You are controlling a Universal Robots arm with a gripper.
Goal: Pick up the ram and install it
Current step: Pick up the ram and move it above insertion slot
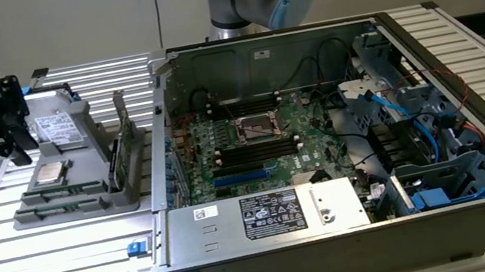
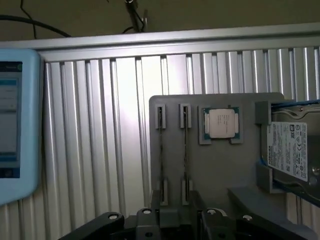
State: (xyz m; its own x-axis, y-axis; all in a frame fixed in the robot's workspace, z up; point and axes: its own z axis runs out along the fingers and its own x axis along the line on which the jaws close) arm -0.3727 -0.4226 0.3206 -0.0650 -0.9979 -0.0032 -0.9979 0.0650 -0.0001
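Two ram sticks (image 1: 127, 137) stand on edge in slots of the grey parts holder (image 1: 75, 197), at the exterior view's left of the open computer case. From the wrist view they are thin lines seen edge-on, ram (image 2: 185, 155) and its neighbour (image 2: 161, 160). My gripper (image 1: 12, 145) hangs above the holder's far-left end, apart from the sticks. Its black finger links (image 2: 175, 222) are part open, with nothing between them. The motherboard (image 1: 254, 145) lies inside the case with dark memory slots by the processor socket.
The holder also carries a processor chip (image 2: 220, 123) and a silver drive (image 2: 289, 150). The case wall (image 1: 159, 120) rises right beside the sticks. Cables and drive cages fill the case's right side. A light-blue screen device (image 2: 15, 125) lies on the slatted table.
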